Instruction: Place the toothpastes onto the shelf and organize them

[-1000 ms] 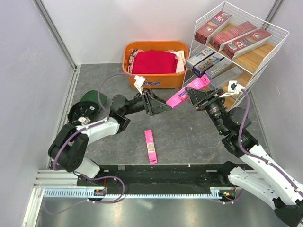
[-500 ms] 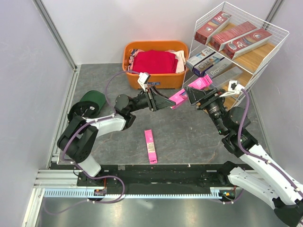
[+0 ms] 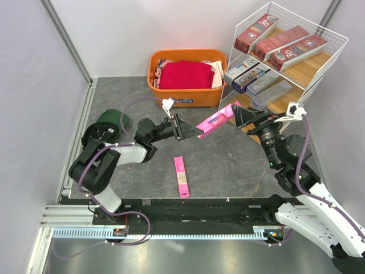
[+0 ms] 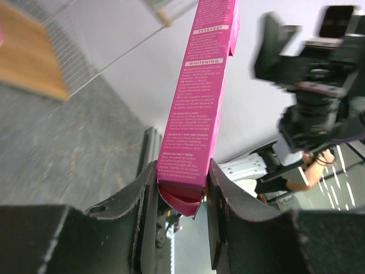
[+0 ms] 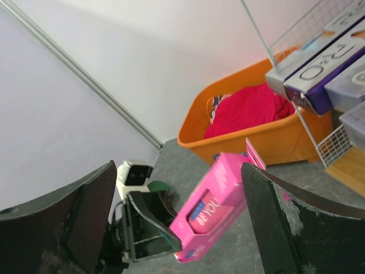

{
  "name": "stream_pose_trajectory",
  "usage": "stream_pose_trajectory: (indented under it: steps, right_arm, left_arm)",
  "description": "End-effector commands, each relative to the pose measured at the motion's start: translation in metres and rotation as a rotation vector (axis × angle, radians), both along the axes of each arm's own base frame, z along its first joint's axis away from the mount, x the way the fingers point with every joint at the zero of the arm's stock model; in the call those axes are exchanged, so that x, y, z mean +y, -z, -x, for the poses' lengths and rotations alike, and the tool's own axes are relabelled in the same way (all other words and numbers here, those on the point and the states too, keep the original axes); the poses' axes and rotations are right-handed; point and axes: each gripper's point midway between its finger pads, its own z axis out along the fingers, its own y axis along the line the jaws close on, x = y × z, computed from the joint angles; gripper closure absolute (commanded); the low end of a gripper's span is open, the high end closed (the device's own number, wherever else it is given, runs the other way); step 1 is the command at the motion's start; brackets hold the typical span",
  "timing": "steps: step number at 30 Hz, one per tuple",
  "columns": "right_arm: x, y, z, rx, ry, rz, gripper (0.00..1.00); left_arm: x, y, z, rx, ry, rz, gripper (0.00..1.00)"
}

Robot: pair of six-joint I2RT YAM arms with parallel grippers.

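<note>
Seen from above, the pink toothpaste box (image 3: 215, 121) hangs just in front of the orange basket (image 3: 185, 98), and the left gripper (image 3: 185, 131) has newly clamped its end. The left wrist view confirms the pinch. In the right wrist view, the right gripper (image 5: 178, 197) has let go and its jaws are spread wide. The handover looks complete, and the box is still not on the shelf.

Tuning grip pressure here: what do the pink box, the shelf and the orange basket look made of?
Pink box: thin printed cardboard, slightly glossy; a folded end flap sticks out. Shelf: thin white wire frame, probably coated metal; its boards look like matte light-brown wood or laminate. Orange basket: smooth moulded plastic, judging by its even colour and rounded rim.
</note>
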Motion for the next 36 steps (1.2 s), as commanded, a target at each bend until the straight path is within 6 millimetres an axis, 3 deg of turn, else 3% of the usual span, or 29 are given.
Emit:
stream_pose_trajectory:
  steps: [1,6,7,8,10,11,14,20,26,27,28,30,31,33,36]
  right_arm:
    - [-0.022,-0.039,0.011,-0.093,0.067,-0.026,0.02]
    - [-0.027,-0.042,0.015,-0.103,0.08,-0.021,0.02]
    - [-0.029,-0.042,0.015,-0.103,0.085,-0.02,0.02]
    - [-0.03,-0.042,0.015,-0.102,0.089,-0.017,0.02]
    - [-0.031,-0.043,0.016,-0.106,0.093,-0.015,0.02]
    - [-0.033,-0.045,0.018,-0.111,0.093,-0.019,0.02]
    - [-0.037,-0.046,0.02,-0.116,0.108,-0.015,0.02]
    - [-0.039,-0.047,0.022,-0.114,0.111,0.017,0.02]
    - [-0.041,-0.046,0.023,-0.108,0.117,0.029,0.02]
    - [-0.041,-0.045,0.023,-0.107,0.116,0.031,0.02]
    - [-0.041,-0.045,0.023,-0.105,0.114,0.032,0.02]
    - [-0.041,-0.045,0.023,-0.104,0.116,0.036,0.02]
    - [-0.042,-0.045,0.024,-0.104,0.116,0.036,0.02]
    - [-0.043,-0.045,0.024,-0.104,0.121,0.038,0.02]
    - [-0.045,-0.048,0.027,-0.114,0.122,0.032,0.02]
  left_arm:
    - [-0.003,0.044,-0.013,0.023,-0.019,-0.113,0.73]
    - [-0.017,0.071,-0.03,0.08,0.018,-0.153,0.76]
    - [-0.022,0.067,-0.037,0.083,0.023,-0.149,0.76]
    - [-0.026,0.082,-0.043,0.115,0.032,-0.168,0.77]
    - [-0.035,0.082,-0.056,0.124,0.034,-0.163,0.77]
    - [-0.038,0.094,-0.062,0.148,0.033,-0.17,0.77]
    - [-0.047,0.092,-0.081,0.16,0.005,-0.141,0.77]
    - [-0.078,0.117,-0.123,0.254,-0.014,-0.173,0.77]
    - [-0.114,0.128,-0.163,0.29,-0.045,-0.174,0.76]
    - [-0.12,0.117,-0.17,0.28,-0.047,-0.15,0.75]
    - [-0.127,0.131,-0.173,0.305,-0.056,-0.16,0.75]
    - [-0.137,0.125,-0.182,0.309,-0.064,-0.144,0.73]
    - [-0.144,0.141,-0.184,0.336,-0.072,-0.16,0.72]
    - [-0.158,0.134,-0.19,0.335,-0.069,-0.149,0.7]
    - [-0.16,0.145,-0.204,0.375,-0.15,-0.145,0.69]
